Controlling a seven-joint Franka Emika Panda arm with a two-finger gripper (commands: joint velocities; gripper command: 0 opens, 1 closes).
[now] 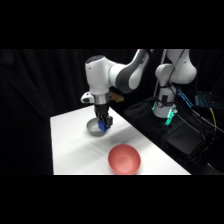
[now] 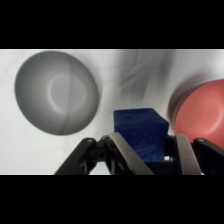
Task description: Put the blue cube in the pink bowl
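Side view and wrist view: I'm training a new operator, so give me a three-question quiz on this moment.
1. True or false: the blue cube lies in the pink bowl.
2. What does the gripper hold?
3. The grey bowl is: A) empty B) holding the cube.

Key: 1 false; 2 the blue cube, between its fingers; 3 A.

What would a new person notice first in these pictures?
Probably the blue cube, held between the fingers of the gripper above the white table, near the grey bowl. Next comes the pink bowl, bright and empty, at the near edge of the table.
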